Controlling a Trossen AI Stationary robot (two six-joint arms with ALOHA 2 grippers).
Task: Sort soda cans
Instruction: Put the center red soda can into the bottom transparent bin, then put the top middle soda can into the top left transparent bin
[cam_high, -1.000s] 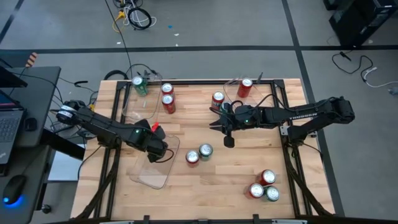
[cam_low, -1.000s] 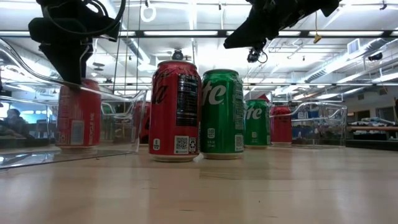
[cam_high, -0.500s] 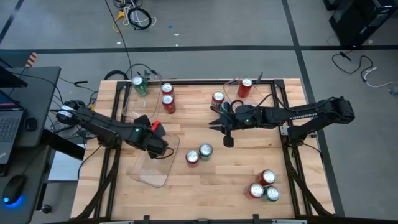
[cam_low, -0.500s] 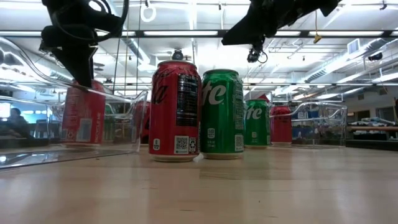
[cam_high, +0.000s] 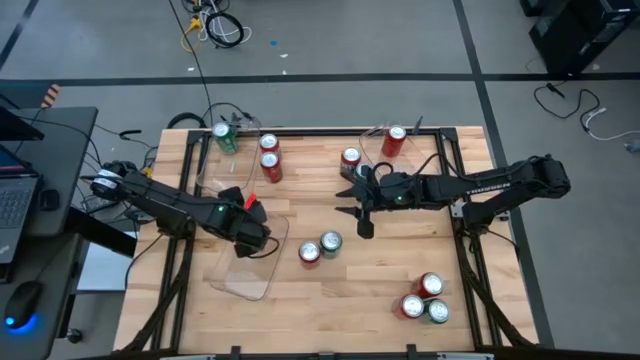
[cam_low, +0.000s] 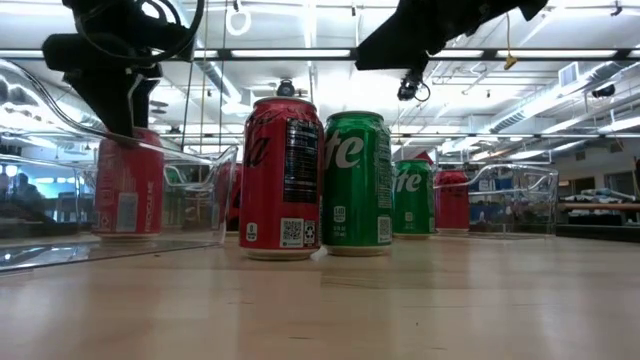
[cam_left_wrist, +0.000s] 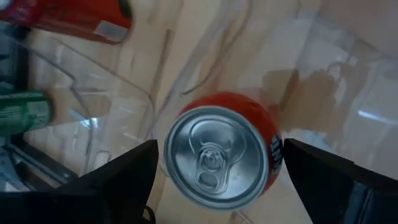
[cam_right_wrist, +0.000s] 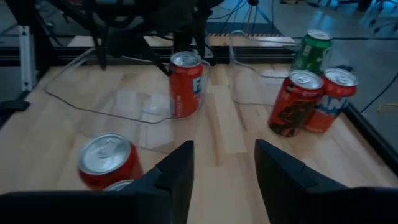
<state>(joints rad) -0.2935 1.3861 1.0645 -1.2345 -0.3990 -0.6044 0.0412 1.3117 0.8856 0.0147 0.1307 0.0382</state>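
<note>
Left end effector fingers apart, straddling red soda can upright inside clear tray. Lift straight up, clearing rim. Right end effector parted, empty, right of tray.

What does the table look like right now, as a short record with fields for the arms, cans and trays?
left gripper: open, fingers either side of a red can standing in the near-left tray
right gripper: open, empty, above the table's middle
centre pair: red can beside green can
near-right cluster: two red cans, one green can
far-left tray: green can; two red cans beside it
far-right tray: red can; another red can beside it
</note>
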